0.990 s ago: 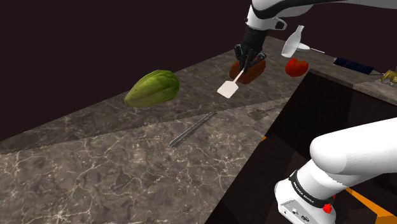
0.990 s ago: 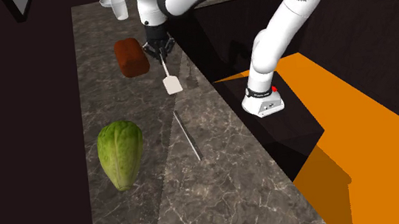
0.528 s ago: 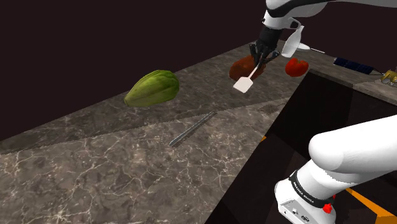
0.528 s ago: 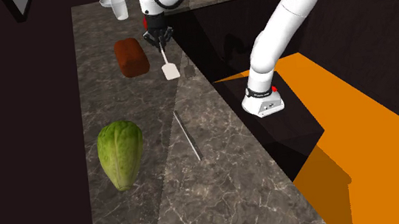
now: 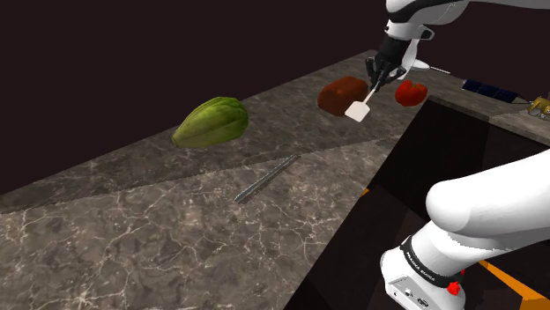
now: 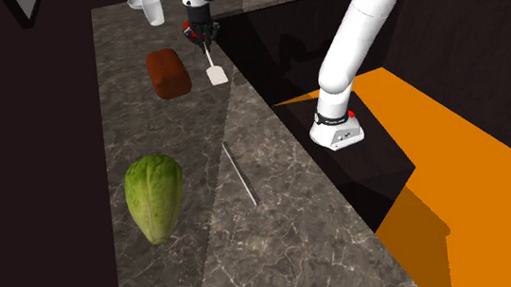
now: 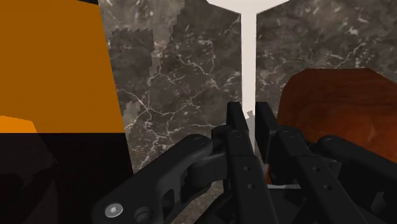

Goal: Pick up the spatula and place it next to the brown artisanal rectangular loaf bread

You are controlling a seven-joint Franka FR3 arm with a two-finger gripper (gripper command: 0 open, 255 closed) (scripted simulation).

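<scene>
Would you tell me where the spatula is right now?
The spatula hangs from the shut gripper just right of the brown loaf in the shoulder view.

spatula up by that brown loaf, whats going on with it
The arm's black gripper is shut on the handle of the white spatula, which hangs blade-down right beside the brown loaf, near the edge of the dark marble counter. It has not been let go yet. A green vegetable and a thin metal rod lie farther along the counter, well apart from the gripper.
</scene>
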